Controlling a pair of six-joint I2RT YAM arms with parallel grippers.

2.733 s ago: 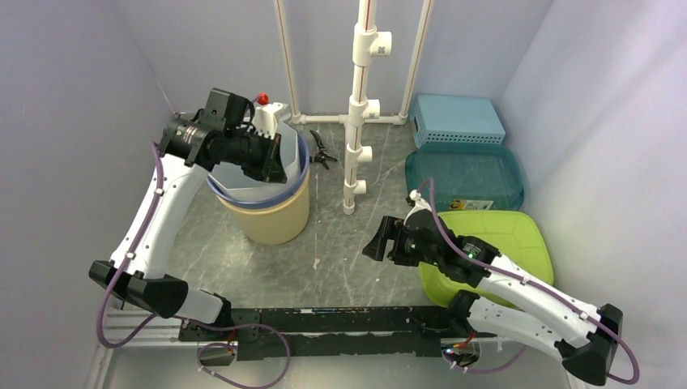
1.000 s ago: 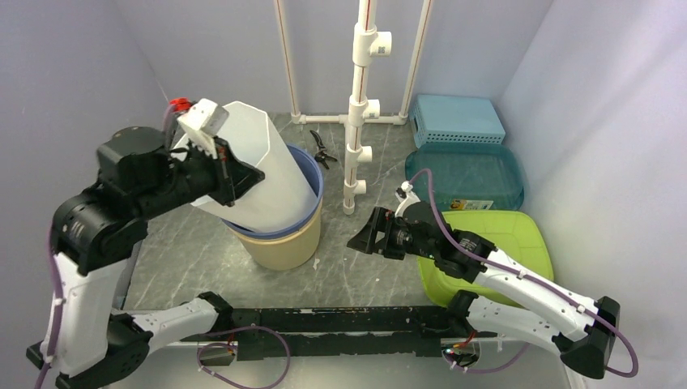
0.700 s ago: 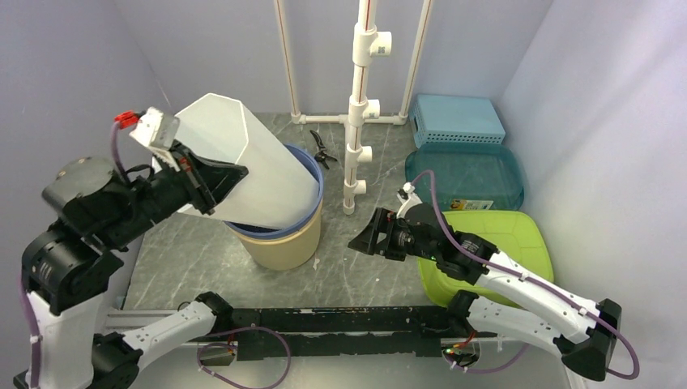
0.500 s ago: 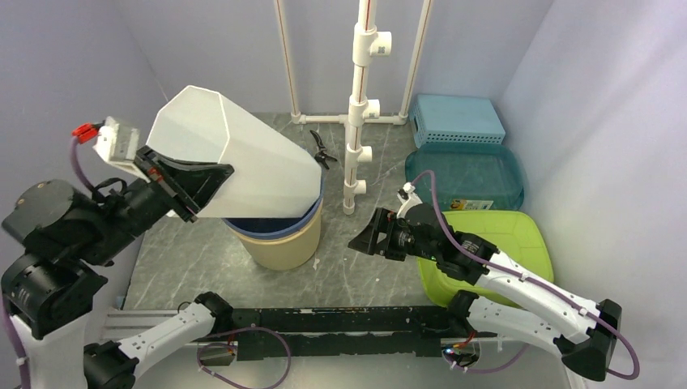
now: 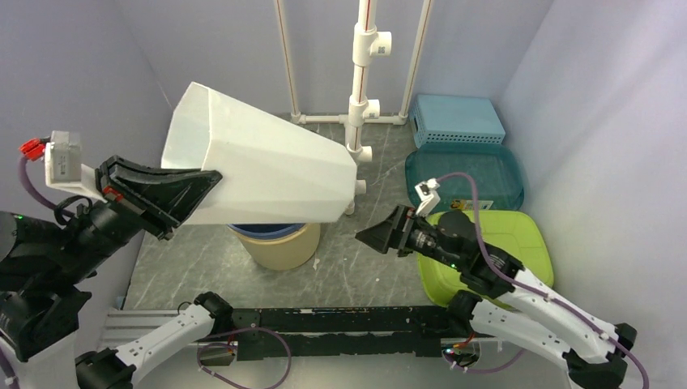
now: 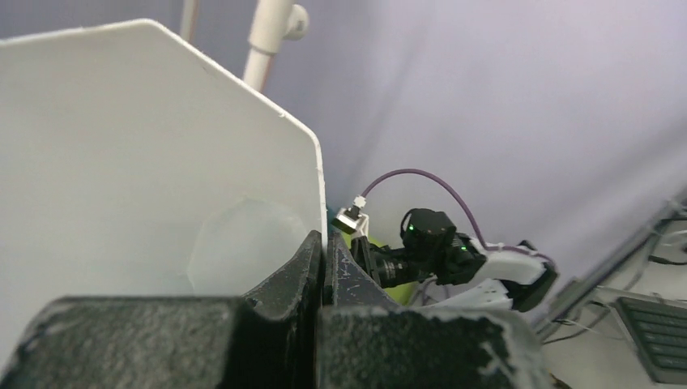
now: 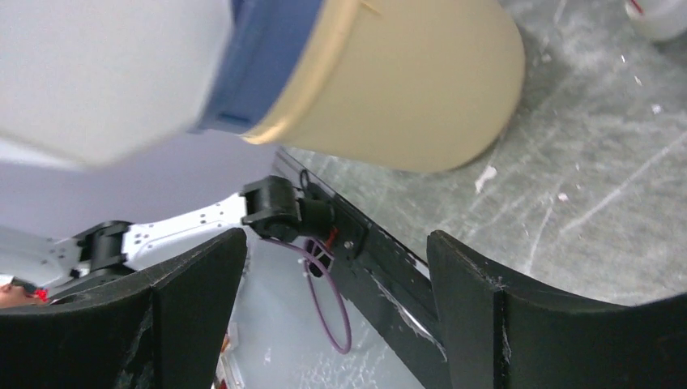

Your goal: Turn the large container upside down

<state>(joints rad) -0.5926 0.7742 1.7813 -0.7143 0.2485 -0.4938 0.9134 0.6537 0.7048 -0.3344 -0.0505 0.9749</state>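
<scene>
light: soft, even, bright from above | shadow: faint under the white container [image 5: 267, 166] | focus: my left fingers [image 6: 288, 279] near and grainy; right wrist view blurs that container

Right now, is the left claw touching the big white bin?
Touching. The left wrist view shows the left gripper shut on the rim of the white bin.

Nothing legible anywhere. Red print running along the white pipe [image 5: 362, 73], top centre, too fine to read. Yellow label on a packet [image 5: 478, 205] at the near edge of the teal tray [image 5: 502, 166], right of centre, too blurred to read.
</scene>
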